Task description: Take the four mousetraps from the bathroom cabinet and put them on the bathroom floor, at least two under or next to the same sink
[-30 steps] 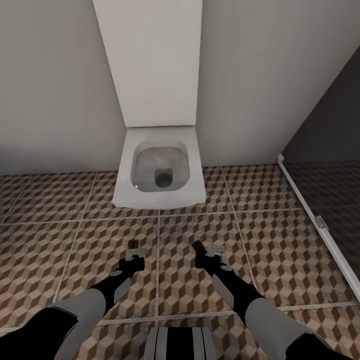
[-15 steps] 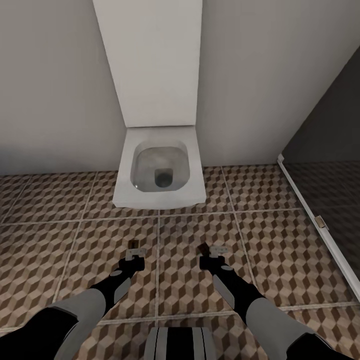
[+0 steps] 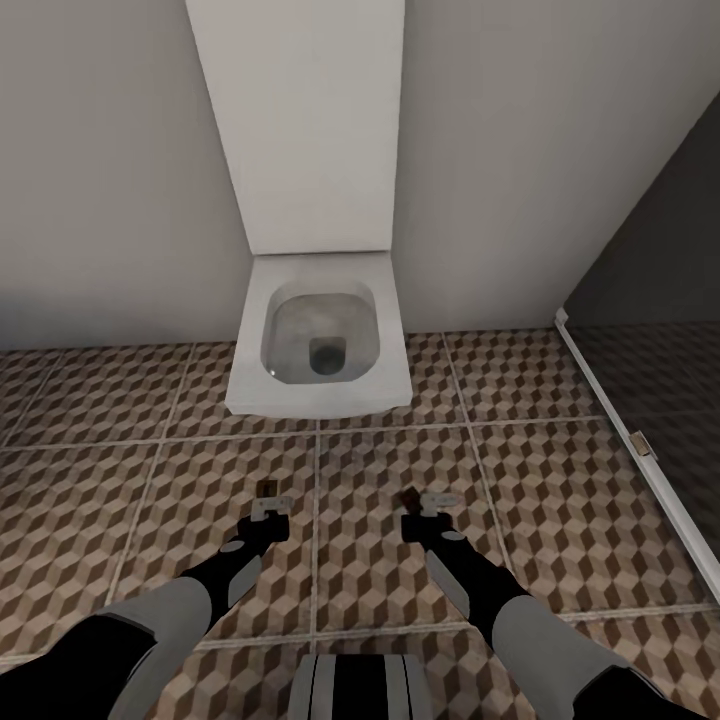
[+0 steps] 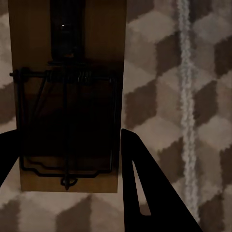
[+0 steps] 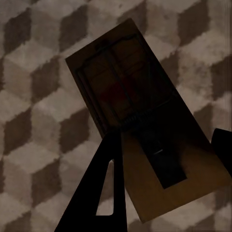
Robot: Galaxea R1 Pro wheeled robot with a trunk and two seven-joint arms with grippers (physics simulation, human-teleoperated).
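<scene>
Holding one trap each, the left gripper [image 3: 268,497] and right gripper [image 3: 418,499] hang low over the floor [image 3: 120,470], near the toilet [image 3: 318,340]. Each trap [image 4: 67,96] [image 5: 145,140] is a flat tan board with dark wire: probably light, stiff, best pinched at the edges, clear of the spring

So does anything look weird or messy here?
Nothing is spilled or broken. One odd thing: the mousetrap in the right gripper sits at a slant between the fingers, while the left gripper's mousetrap sits straight. Both hang above the bathroom floor near the toilet.
</scene>
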